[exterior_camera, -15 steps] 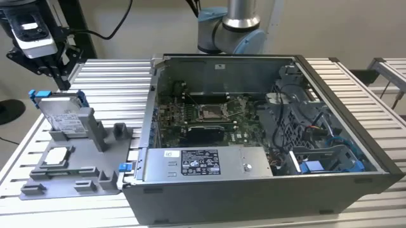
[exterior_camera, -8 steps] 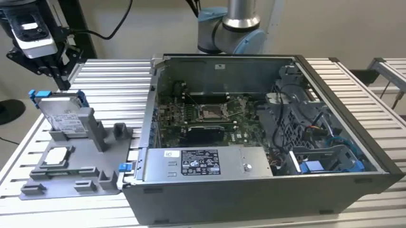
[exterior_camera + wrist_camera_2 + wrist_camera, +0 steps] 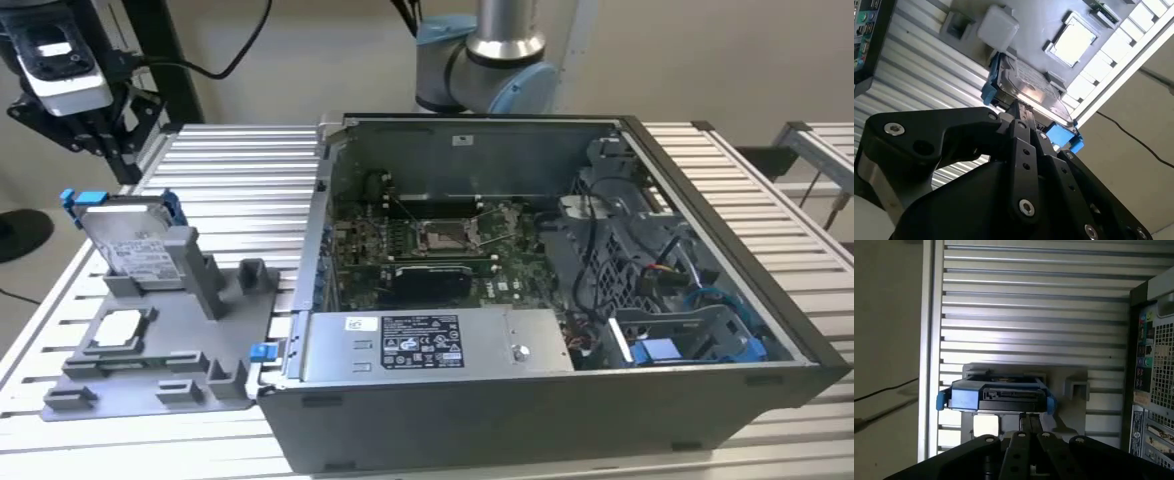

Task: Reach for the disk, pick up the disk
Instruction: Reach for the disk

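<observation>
Soft even room light, faint shadows; glare bleaches the square chip (image 3: 1070,40) in the second wrist view

Blue-framed disk (image 3: 127,235) upright in grey holder (image 3: 147,362)

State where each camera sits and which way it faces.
Exterior view: off the arm, looking down on the computer case; the arm and tool show.
First wrist view: on the wrist, facing the disk edge-on past the tool.
Second wrist view: on the wrist, facing the disk, its broad face, past the tool.
Shared: both wrist views show tool and disk.
</observation>
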{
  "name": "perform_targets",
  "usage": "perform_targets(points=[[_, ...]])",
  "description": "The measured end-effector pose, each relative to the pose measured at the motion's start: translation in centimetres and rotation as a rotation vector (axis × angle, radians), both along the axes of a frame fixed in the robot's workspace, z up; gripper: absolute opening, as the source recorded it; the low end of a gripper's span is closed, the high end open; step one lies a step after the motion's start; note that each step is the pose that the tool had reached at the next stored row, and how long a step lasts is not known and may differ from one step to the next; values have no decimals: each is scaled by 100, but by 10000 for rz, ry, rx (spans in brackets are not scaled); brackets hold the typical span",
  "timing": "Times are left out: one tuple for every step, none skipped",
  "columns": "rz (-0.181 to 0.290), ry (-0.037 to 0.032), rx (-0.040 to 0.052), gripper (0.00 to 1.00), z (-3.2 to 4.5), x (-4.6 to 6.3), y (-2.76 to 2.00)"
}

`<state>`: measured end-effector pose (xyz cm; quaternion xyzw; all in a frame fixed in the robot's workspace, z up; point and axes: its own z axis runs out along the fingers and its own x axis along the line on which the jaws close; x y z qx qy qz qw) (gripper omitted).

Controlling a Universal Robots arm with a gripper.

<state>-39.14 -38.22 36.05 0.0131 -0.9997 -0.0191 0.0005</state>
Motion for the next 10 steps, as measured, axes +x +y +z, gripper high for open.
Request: perform_targets(points=[[12, 0, 0, 0, -1, -21, 13], [23, 0, 0, 0, -2, -45, 26], [34, 1, 0, 0, -3, -69, 37], [43, 0, 0, 0, -5, -93, 48], [53, 0, 0, 0, -7, -121, 58], [62, 1, 0, 0, -9, -149, 67], [71, 0, 0, 0, -12, -178, 77], [79, 0, 0, 0, -14, -206, 85], [86, 0, 0, 0, -17, -236, 91], [94, 0, 0, 0, -20, -267, 97]])
